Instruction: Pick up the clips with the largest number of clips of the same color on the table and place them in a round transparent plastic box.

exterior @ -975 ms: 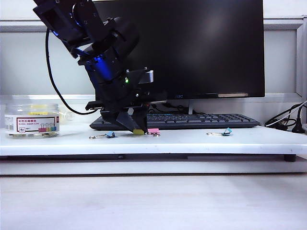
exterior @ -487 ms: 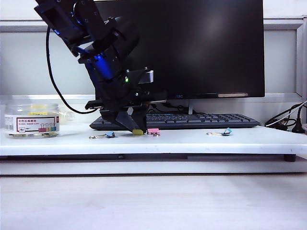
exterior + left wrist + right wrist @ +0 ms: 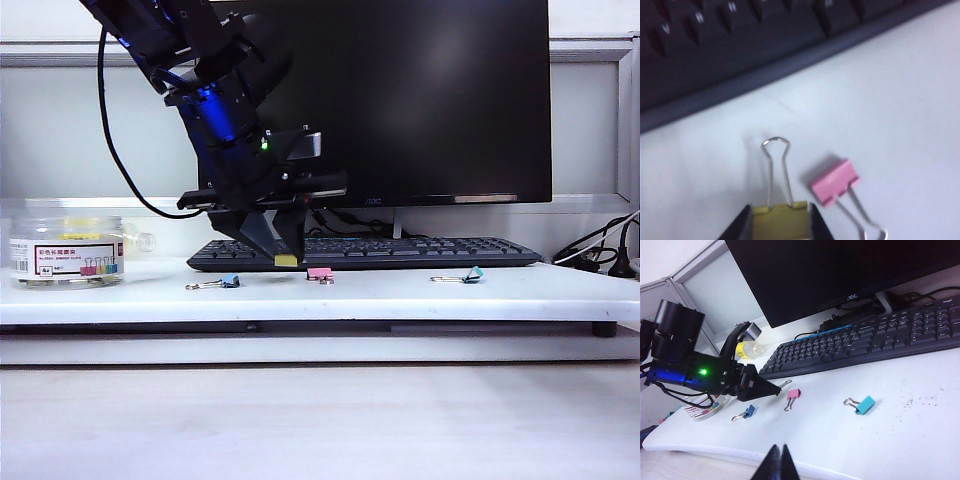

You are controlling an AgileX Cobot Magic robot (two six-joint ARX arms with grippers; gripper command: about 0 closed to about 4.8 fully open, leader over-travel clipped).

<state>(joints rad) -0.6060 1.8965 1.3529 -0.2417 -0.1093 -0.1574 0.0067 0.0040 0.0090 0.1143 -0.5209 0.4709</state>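
Observation:
My left gripper (image 3: 282,256) is shut on a yellow clip (image 3: 286,260) and holds it just above the white table, in front of the keyboard. In the left wrist view the clip's yellow body (image 3: 780,222) sits between the two black fingers of the left gripper (image 3: 780,206), its silver wire handle pointing away. The round transparent plastic box (image 3: 65,250), with a white label, stands at the far left of the table. My right gripper (image 3: 779,454) is shut and holds nothing, hanging over the table's near edge, away from the clips.
A pink clip (image 3: 320,272) lies just right of the held clip, a blue clip (image 3: 230,281) to its left, and a teal clip (image 3: 473,274) further right. A black keyboard (image 3: 400,252) and monitor (image 3: 420,100) stand behind. Cables lie at the far right.
My left gripper has risen a little with the yellow clip, which now hangs off the table surface. The other clips, the box and the right arm have not moved.

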